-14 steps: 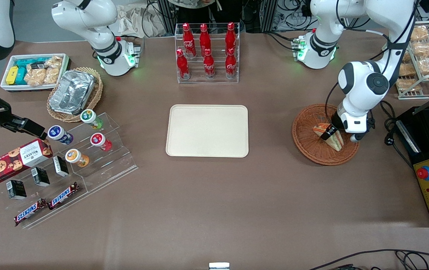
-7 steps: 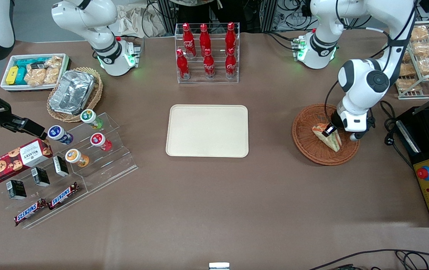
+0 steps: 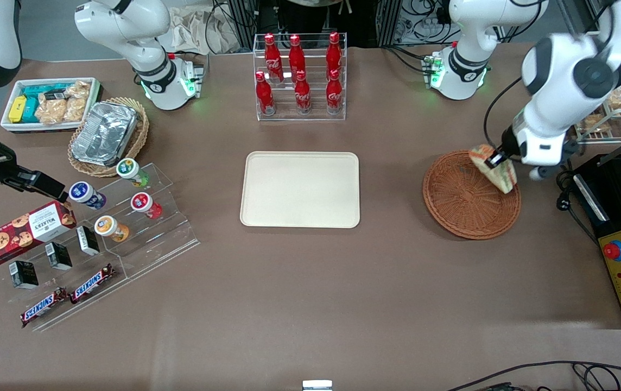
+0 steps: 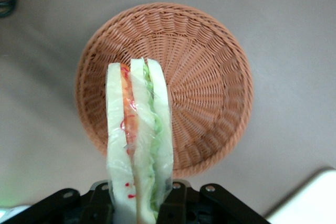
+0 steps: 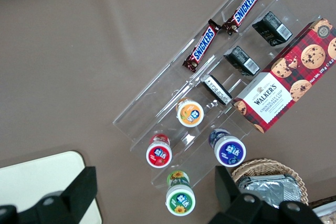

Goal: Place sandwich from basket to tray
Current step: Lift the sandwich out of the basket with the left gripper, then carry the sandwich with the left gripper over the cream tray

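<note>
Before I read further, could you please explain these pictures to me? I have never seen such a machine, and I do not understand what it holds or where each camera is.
These are two white robot arms bolted to a brown table. One picture looks down at the table from the front. The other two come from small cameras on the arms' wrists.

The working arm's gripper, a two-finger clamp, is shut on the sandwich and holds it in the air above the round brown basket, which has nothing else in it. That arm's wrist camera looks down past the sandwich into the basket.

The cream tray, where the sandwich should go, lies bare in the middle of the table.

Also on the table: a rack of red cola bottles and, toward the parked arm's end, a clear stand with Snickers bars and small cups.
</note>
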`<state>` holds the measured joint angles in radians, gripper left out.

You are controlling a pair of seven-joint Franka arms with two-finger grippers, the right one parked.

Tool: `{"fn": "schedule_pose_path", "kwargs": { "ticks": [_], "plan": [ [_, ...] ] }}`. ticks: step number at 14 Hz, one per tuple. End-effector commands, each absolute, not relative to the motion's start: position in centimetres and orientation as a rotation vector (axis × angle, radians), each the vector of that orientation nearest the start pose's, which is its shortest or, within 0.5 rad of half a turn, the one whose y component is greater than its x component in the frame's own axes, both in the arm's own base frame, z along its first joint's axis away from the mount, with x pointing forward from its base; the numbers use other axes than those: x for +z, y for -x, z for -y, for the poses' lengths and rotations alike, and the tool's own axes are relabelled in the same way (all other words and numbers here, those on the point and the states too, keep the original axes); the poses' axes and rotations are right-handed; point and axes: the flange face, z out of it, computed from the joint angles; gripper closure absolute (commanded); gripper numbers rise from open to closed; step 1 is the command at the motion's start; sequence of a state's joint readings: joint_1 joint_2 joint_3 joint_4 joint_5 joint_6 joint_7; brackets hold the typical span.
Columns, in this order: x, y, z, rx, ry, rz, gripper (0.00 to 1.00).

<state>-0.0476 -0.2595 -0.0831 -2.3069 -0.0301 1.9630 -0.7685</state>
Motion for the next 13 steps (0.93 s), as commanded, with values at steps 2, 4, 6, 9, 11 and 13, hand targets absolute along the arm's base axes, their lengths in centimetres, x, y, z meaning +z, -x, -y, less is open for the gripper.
{"fn": "schedule_pose_path", "kwargs": {
  "ticks": [2,4,6,9,11,13],
  "plan": [
    [52.8,-46.3,10.9,0.135,2.946,0.861,0.73],
    [56.3,-46.2,12.4,0.144,2.980,0.783,0.70],
    [56.2,-45.0,15.9,0.157,2.975,0.687,0.70],
    [54.9,-43.3,21.9,0.163,2.979,0.492,0.69],
    [53.8,-42.4,24.8,0.167,2.981,0.392,0.69],
    [53.2,-41.6,26.9,0.164,2.984,0.323,0.67]
  ]
}}
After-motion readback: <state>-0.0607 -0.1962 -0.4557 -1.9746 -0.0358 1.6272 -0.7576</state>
